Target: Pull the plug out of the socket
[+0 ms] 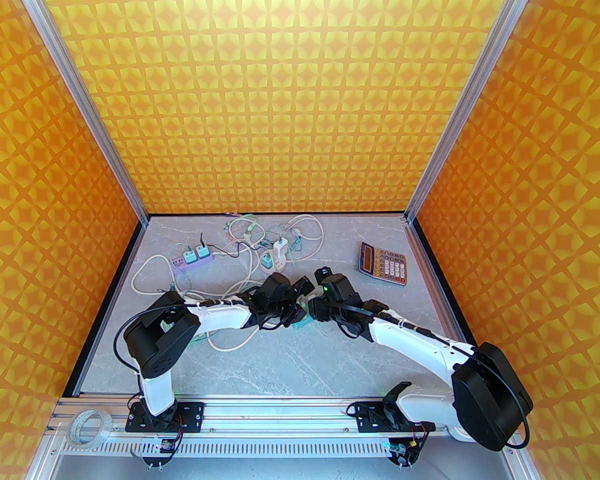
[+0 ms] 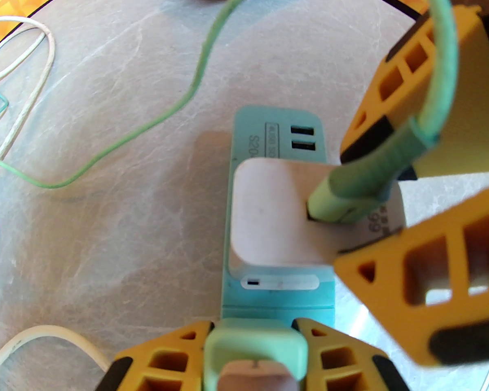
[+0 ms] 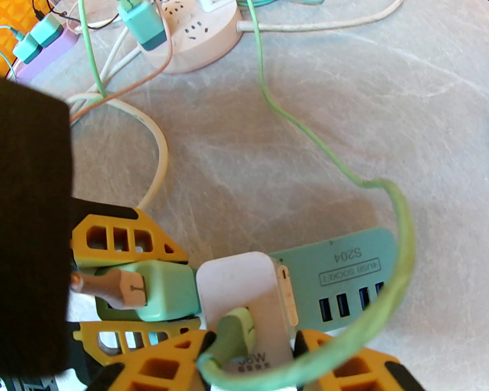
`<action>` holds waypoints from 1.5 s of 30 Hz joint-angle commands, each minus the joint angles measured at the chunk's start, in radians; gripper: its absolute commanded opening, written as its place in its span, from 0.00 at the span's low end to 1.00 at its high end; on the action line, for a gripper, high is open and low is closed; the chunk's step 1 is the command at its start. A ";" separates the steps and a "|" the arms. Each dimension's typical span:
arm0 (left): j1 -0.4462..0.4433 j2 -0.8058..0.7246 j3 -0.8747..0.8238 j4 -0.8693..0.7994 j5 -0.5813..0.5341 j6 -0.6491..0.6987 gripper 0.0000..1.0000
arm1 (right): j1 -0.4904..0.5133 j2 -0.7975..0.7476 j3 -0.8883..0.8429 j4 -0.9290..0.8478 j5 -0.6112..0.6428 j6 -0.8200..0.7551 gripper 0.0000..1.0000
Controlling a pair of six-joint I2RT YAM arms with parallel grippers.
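Note:
A teal socket strip [image 2: 275, 299] with USB ports lies flat on the table [image 1: 302, 324]. A white plug [image 3: 240, 287] with a green cable [image 3: 403, 234] stands in it. My right gripper [image 3: 248, 340] is shut on this white plug [image 2: 269, 214], one yellow finger [image 2: 407, 84] on each side. At the strip's end sits a mint-green plug [image 3: 167, 291] with a pink connector in it. My left gripper [image 2: 254, 328] is shut on that green plug [image 2: 254, 352]. In the top view both grippers, left [image 1: 292, 318] and right [image 1: 314, 308], meet over the strip.
A round pink power strip [image 3: 195, 43] carrying chargers, a purple strip [image 1: 192, 264] with two teal chargers, and tangled white and green cables [image 1: 240, 248] lie behind. A calculator [image 1: 383, 263] rests at back right. A tape roll [image 1: 87, 427] sits on the front rail.

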 commanded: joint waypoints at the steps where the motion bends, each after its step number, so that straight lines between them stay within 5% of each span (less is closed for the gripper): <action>1: -0.008 -0.046 0.060 0.013 0.032 -0.007 0.18 | -0.004 0.026 -0.025 -0.109 0.022 -0.011 0.35; 26: -0.032 -0.002 0.086 -0.005 -0.022 -0.007 0.19 | 0.023 -0.001 -0.054 -0.141 0.049 0.027 0.34; 35: 0.040 -0.079 0.018 0.078 0.091 -0.088 0.19 | 0.024 0.015 -0.047 -0.139 0.045 0.026 0.34; 45: -0.050 -0.047 0.055 0.019 -0.051 0.013 0.19 | 0.024 0.019 -0.047 -0.140 0.043 0.023 0.34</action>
